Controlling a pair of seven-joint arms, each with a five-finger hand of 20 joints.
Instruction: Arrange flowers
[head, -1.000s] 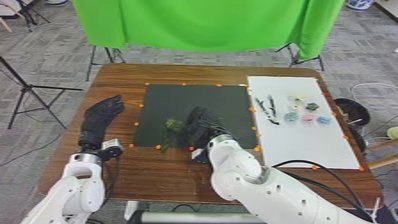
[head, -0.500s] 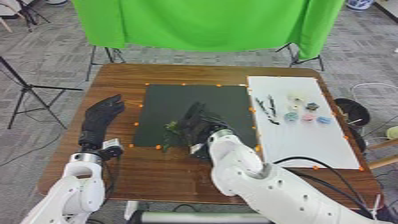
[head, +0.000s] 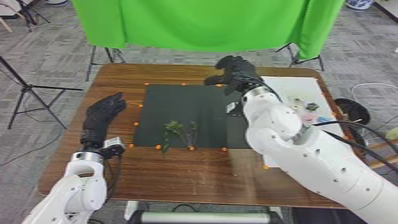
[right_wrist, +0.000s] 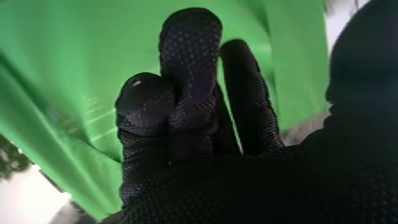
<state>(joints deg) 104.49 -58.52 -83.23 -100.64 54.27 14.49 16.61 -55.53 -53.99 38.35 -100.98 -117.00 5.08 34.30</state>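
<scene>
The greenery (head: 173, 128) lies on the dark mat (head: 162, 102), toward the mat's near edge and left of its middle. A slender stem (head: 189, 142) runs beside it, and both point roughly from the near edge toward the far one, leafy parts mostly farther from the robot. To the right of the mat is the white sheet (head: 295, 86), where a grey-green flower (head: 312, 106) and a blue flower (head: 322, 120) sit apart from that greenery, partly crowded by the arm in the head view.

The right hand (head: 236, 71) is raised by the mat's far right corner, its fingers mostly extended and its thumb (right_wrist: 369, 85) spread well away from them, with nothing held. The left hand (head: 104, 111) hovers just outside the mat's left side, fingers loosely straight and grasping nothing.

What the coming move seems to turn on is this: measured from the mat, the flowers lie off its right side, so from the right hand they are to the right and back toward the robot. The right arm is plainly the nearer one (the left would have to cross the whole mat). Placing the first stems looks done, and adding a flower is likely next; a low sweep back might brush the blooms.
</scene>
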